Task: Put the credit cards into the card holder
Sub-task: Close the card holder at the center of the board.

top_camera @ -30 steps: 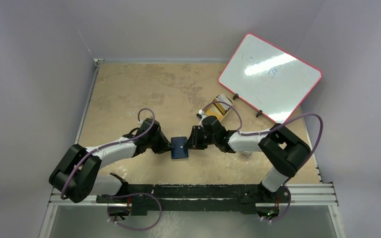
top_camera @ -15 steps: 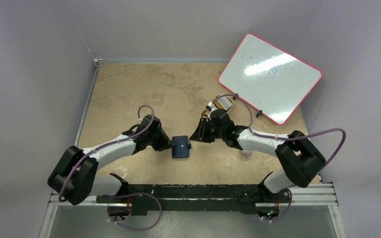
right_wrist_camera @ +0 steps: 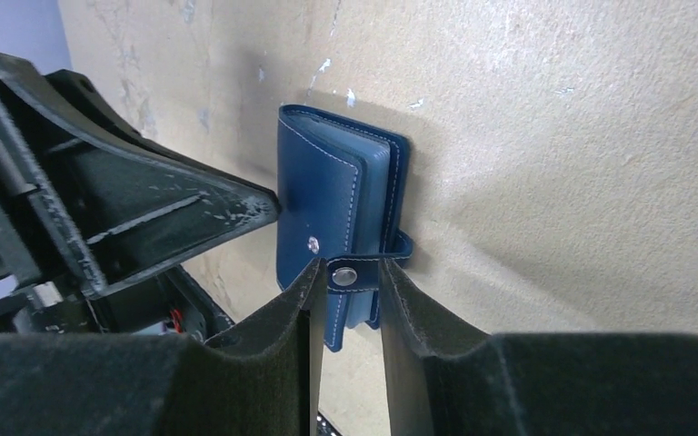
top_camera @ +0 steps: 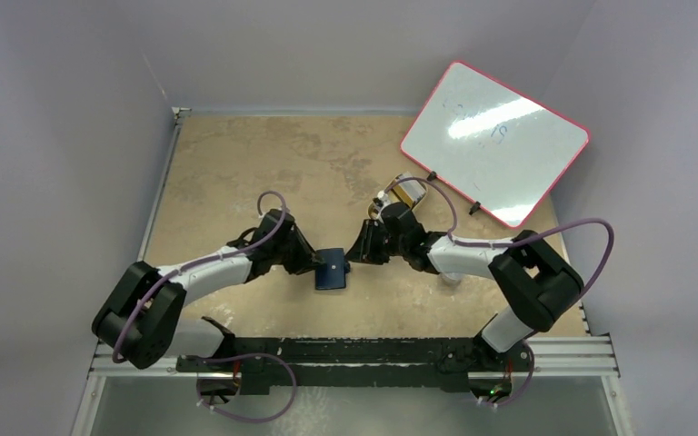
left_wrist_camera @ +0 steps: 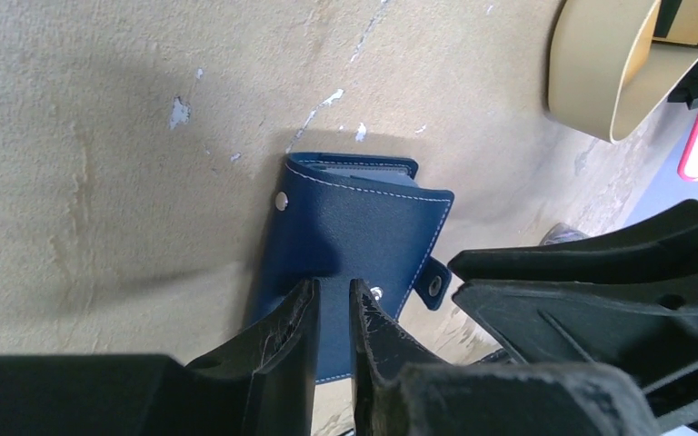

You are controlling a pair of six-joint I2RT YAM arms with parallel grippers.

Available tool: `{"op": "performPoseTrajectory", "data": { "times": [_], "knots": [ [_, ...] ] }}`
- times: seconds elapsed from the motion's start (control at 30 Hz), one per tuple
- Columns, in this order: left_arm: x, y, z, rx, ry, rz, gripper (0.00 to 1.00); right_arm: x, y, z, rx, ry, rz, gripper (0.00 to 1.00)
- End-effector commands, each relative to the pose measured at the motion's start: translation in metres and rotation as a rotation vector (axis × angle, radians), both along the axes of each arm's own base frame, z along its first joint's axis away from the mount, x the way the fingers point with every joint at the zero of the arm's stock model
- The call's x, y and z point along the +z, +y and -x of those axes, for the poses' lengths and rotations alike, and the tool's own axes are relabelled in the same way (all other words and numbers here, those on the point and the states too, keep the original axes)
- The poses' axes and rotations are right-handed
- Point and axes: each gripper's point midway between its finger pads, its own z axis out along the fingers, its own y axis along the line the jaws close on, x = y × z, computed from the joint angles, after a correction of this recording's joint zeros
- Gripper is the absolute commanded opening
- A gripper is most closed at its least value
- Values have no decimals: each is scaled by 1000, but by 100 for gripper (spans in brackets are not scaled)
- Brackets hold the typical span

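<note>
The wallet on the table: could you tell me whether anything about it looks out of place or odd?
Yes: the wallet lies folded, but its strap is unsnapped and sticks out from the side, beside the fingers of the right claw, so the cover sits slightly ajar.

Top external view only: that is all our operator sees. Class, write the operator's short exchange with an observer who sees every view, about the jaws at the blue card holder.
Operator: What do the left jaws have?
Observer: Nothing; the left gripper's narrow jaws are over the cover of the card holder.
Operator: And the right?
Observer: The right gripper is just beside the snap tab, not pinching it.
</note>
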Motion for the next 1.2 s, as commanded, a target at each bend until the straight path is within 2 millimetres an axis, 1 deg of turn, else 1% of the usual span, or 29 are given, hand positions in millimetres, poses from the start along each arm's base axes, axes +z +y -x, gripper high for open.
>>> {"op": "performPoseTrajectory", "data": {
  "times": [0.0, 0.2, 0.37, 0.57, 0.83, 0.93, 1.03, 1.17],
  "knots": [
    [1, -10, -6, -15, -32, 42, 17, 10, 8, 0, 7, -16, -55, 29],
    [-9, -10, -6, -16, -15, 27, 16, 7, 13, 5, 18, -2, -51, 28],
    [-13, -7, -5, -11, -9, 17, 15, 1, 18, 11, 25, 17, -35, 28],
    [-16, -5, -3, -7, -5, 8, 15, 0, 23, 14, 34, 18, -27, 28],
    [-16, -4, -3, -3, -6, 6, 15, -8, 23, 15, 43, 26, -3, 26],
    [-16, -4, -3, -2, -6, 5, 15, 0, 24, 14, 55, 9, 7, 25],
    [-17, -3, -3, 1, -4, 2, 15, 12, 18, 7, 50, -35, 59, 26],
    [-20, -1, -2, 4, 2, -9, 15, 17, 16, 4, 44, -40, 79, 29]
  ]
}}
